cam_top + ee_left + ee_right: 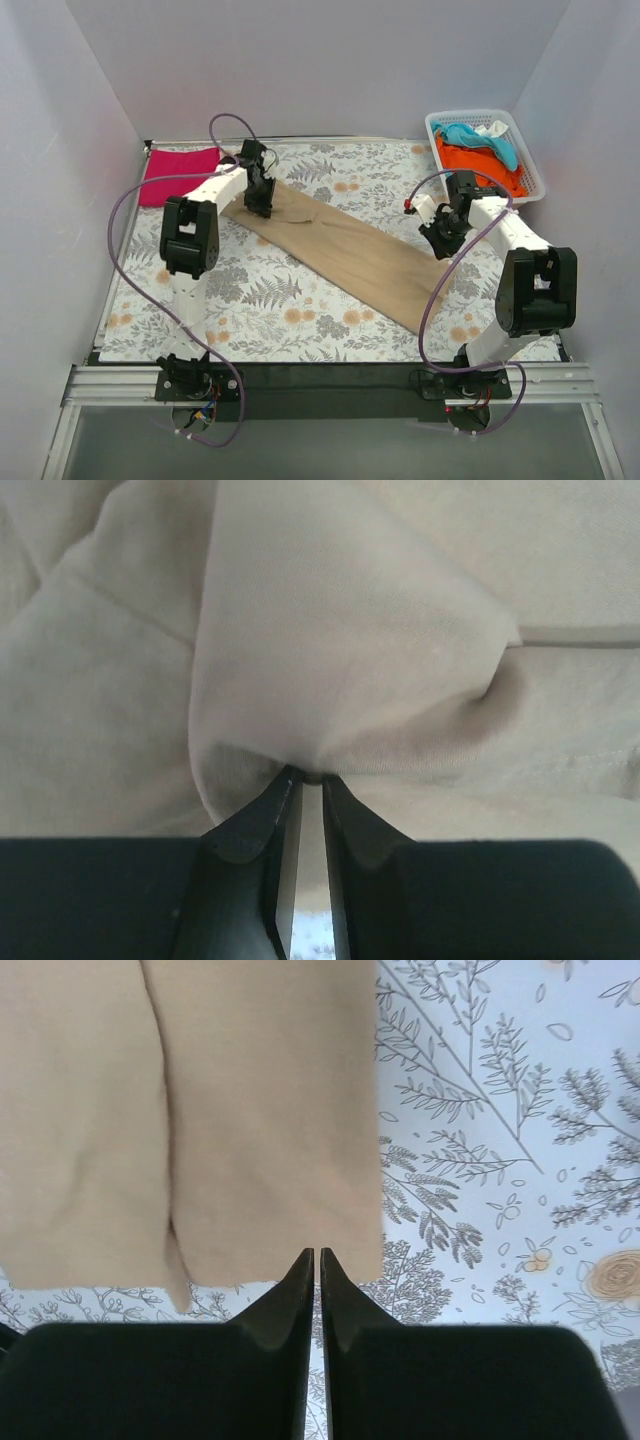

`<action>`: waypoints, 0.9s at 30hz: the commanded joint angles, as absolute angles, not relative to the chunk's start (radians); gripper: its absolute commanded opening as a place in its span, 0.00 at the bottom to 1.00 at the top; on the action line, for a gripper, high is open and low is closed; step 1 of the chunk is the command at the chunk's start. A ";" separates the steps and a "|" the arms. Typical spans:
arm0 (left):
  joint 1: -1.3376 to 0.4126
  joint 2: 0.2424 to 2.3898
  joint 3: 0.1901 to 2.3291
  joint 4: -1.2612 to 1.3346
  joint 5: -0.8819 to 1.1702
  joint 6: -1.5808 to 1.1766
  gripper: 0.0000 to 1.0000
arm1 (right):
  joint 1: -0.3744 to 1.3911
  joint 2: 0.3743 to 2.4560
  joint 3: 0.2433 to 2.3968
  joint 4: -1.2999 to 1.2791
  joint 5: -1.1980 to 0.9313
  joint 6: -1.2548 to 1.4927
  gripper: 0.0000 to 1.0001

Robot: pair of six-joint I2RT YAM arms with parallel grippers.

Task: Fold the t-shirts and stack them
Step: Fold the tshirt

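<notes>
Left wrist view only: the left gripper [307, 778] is pinching a raised fold of the tan t-shirt [330, 650]. Its jaws are standing narrow, and the cloth is bunching at the tips.
Top view only: the tan t-shirt is lying as one long folded strip, running diagonally from far left to near right. A magenta t-shirt [178, 172] is lying flat at the far left corner, just beside the strip's far end.
Top view, far right: a white lattice basket [528, 150] is holding an orange t-shirt [475, 162] and a light blue t-shirt [480, 135].
Right wrist view only: the right gripper [317, 1252] is hovering over the tan t-shirt's hem with its jaws almost touching. No cloth is showing between them, and the shirt below is lying flat.
Left arm pose: it is reaching forward, with the wrist pointing down onto the strip's far left end.
Right arm pose: it is bending at a raised elbow, with the wrist angling inward just beside the strip's right edge.
Surface: a floral tablecloth [300, 320] is covering the table, and a black base strip [330, 378] is running along the near edge.
Room: plain white walls [330, 60] are enclosing the table on three sides.
</notes>
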State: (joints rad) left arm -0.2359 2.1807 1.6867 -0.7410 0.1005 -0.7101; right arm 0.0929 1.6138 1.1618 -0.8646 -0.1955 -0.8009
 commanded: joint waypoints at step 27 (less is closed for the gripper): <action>-0.230 1.954 1.643 -0.480 0.321 -0.788 0.49 | 0.420 1.700 0.915 -0.802 -0.276 -0.798 0.01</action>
State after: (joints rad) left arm -0.2348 2.0071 1.6833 -0.4641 0.3119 -0.7403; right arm 0.3050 1.6978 1.0203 -0.7502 -0.2420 -0.8108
